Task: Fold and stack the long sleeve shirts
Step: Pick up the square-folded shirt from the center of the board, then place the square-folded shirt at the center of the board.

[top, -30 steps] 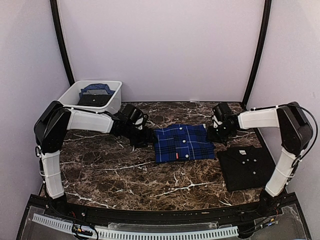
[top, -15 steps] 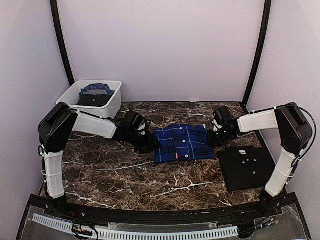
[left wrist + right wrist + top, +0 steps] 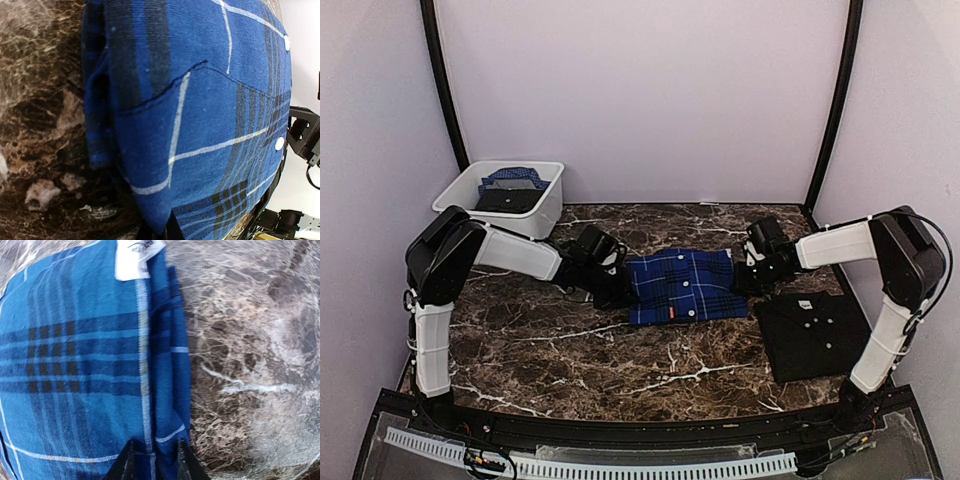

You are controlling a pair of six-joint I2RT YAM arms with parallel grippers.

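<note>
Nearest to us, on the right side of the bench (image 3: 570,350), the black shirt (image 3: 815,335) lies folded flat with its white buttons up. It is the base of the stack, as we judge it.

Just beyond it and to its left, at mid-bench, lies the plaid shirt (image 3: 685,285), folded into a rectangle with its long axis running left to right. Its near right corner comes close to the black shirt without covering it.

The left end effector (image 3: 617,290) sits at the shirt's left end and the right end effector (image 3: 742,277) at its right end, so the arms bracket the long axis. In the right wrist view the fingers (image 3: 127,462) stand apart with the folded cloth edge between them, so we read that as not yet a pinch on the plaid shirt. In the left wrist view cloth bunches down between the fingers, and we read them as pinching the plaid shirt.

The target lies toward the near right, and the right arm is nearer to it. We expect the carry to call for both ends rising level.

The bench is dark veined marble. At its far left corner stands a white tub (image 3: 548,208) holding more cloth, and pale lilac walls (image 3: 650,100) close in the space.
</note>
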